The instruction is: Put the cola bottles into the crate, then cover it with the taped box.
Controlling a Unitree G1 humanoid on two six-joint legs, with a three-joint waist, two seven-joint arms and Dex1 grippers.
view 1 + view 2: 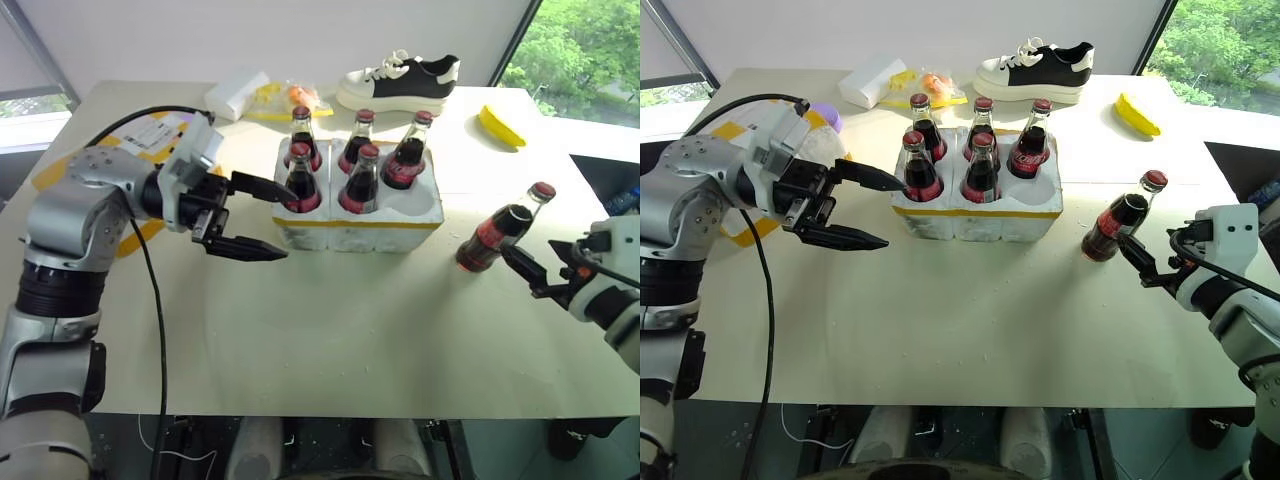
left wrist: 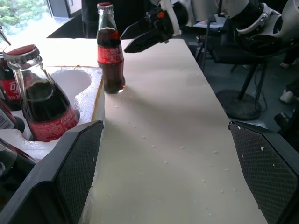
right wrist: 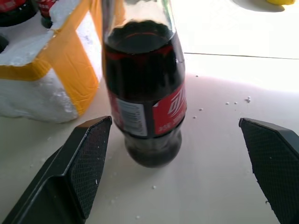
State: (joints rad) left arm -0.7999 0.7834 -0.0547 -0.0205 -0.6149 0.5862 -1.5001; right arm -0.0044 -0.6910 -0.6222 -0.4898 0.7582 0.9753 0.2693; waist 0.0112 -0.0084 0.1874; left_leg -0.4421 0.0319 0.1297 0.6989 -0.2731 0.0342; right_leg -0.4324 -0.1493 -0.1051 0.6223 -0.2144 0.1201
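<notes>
The crate (image 1: 360, 238), white foam with a yellow tape band, stands mid-table with several cola bottles (image 1: 301, 180) upright in its holes; its front right hole (image 2: 70, 81) is empty. One more cola bottle (image 1: 497, 232) stands on the table to the crate's right. My right gripper (image 1: 525, 272) is open just short of this bottle, which stands ahead of its fingers (image 3: 70, 172), untouched. My left gripper (image 1: 288, 222) is open at the crate's left end, pointing along the table and holding nothing. The taped box (image 1: 60, 165) lies at the far left, mostly hidden behind my left arm.
A black-and-white shoe (image 1: 400, 80), a small white packet (image 1: 237, 92) and a clear bag with yellow and orange contents (image 1: 285, 100) lie behind the crate. A yellow object (image 1: 500, 125) lies at the back right. A black cable (image 1: 150, 300) hangs by my left arm.
</notes>
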